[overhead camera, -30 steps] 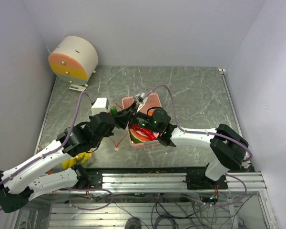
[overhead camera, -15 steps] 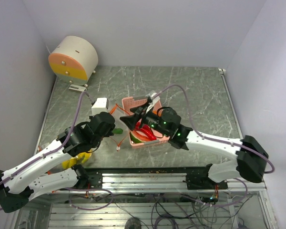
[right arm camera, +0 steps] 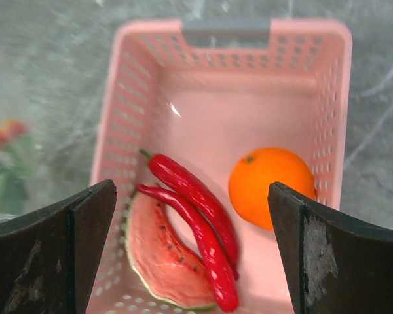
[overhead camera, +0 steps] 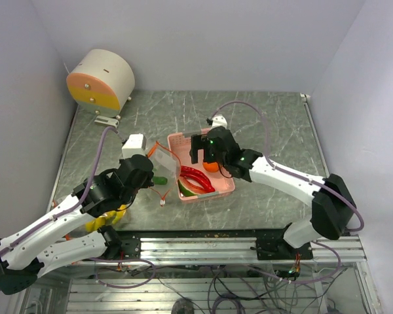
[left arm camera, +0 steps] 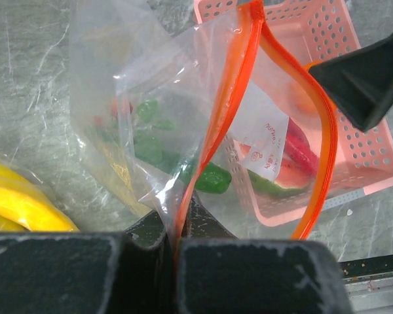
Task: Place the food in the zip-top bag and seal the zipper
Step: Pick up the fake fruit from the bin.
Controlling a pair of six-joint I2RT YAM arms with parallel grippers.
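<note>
**Left pinches bag, right gapes over tray**

Top: my left gripper [overhead camera: 150, 173] holds the zip-top bag [overhead camera: 161, 159] at 9 o'clock of the tray [overhead camera: 228, 190].
Left wrist: fingers [left arm camera: 249, 275] clamped on the zipper [left arm camera: 230, 108]; bananas [left arm camera: 16, 204] at 8 o'clock.
Right wrist: my right gripper [right arm camera: 193, 219] is wide open and empty. The orange [right arm camera: 272, 186] is at 3 o'clock of the chili peppers [right arm camera: 203, 216].

grey marbled table [overhead camera: 275, 131] carries a pink tray [overhead camera: 183, 135] mid-way; yellow bananas [left arm camera: 13, 206] near left; small white box [overhead camera: 135, 144] behind

Tray walls [right arm camera: 329, 98] flank the orange [right arm camera: 272, 186]; its top lies open.
</note>
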